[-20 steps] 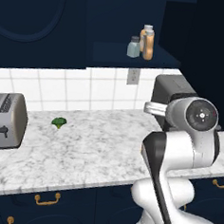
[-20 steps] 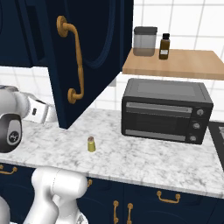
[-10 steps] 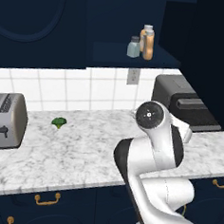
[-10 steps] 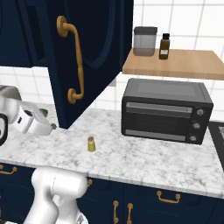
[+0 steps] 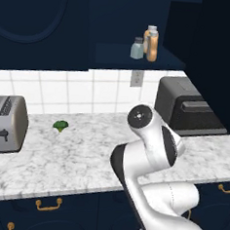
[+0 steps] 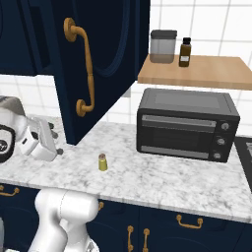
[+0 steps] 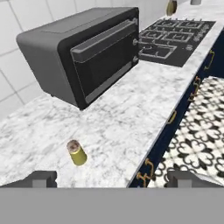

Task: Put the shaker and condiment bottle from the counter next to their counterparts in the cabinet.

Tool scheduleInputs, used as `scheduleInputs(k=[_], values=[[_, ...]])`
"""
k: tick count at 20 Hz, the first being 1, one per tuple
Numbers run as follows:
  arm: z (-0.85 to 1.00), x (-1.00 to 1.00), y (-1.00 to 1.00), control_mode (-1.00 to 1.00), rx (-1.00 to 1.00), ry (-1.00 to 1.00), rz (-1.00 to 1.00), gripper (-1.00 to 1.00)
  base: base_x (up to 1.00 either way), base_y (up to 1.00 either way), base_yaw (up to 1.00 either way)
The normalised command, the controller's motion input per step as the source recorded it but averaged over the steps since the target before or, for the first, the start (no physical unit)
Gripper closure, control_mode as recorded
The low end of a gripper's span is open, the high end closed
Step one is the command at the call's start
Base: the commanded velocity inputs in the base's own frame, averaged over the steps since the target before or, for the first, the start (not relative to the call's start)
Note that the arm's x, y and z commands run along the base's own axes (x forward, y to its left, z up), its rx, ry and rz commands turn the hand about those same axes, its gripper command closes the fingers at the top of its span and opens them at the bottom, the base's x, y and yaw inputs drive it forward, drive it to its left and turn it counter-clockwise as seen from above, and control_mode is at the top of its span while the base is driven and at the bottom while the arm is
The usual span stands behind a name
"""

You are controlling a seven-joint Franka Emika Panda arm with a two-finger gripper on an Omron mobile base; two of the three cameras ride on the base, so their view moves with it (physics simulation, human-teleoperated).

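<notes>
Gripper is held spread wide, nothing grasped; shaker is seen upright on counter, near toaster oven.

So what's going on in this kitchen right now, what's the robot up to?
The robot's gripper is open and empty, pointed toward the small yellow-green shaker that stands upright on the marble counter, in front of the toaster oven. The shaker has not been picked up yet. Up in the open navy cabinet, a pale shaker and two orange bottles sit side by side on the shelf.
</notes>
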Motion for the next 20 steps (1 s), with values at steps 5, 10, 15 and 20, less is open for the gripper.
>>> scheduleInputs(k=[5, 10, 15, 20], values=[[0.0, 0.13, -0.05, -1.0, 0.27, 0.2, 0.0, -1.0, 0.0, 0.0, 0.0], [-0.01, 0.38, 0.0, -1.0, 0.07, 0.25, 0.0, -1.0, 0.0, 0.0, 0.0], [0.0, 0.31, -0.02, -1.0, 0.01, 0.22, 0.09, -1.0, 0.0, 0.0, 0.0], [-0.02, 0.2, -0.12, -1.0, 0.02, 0.18, 0.25, -1.0, 0.0, 0.0, 0.0]])
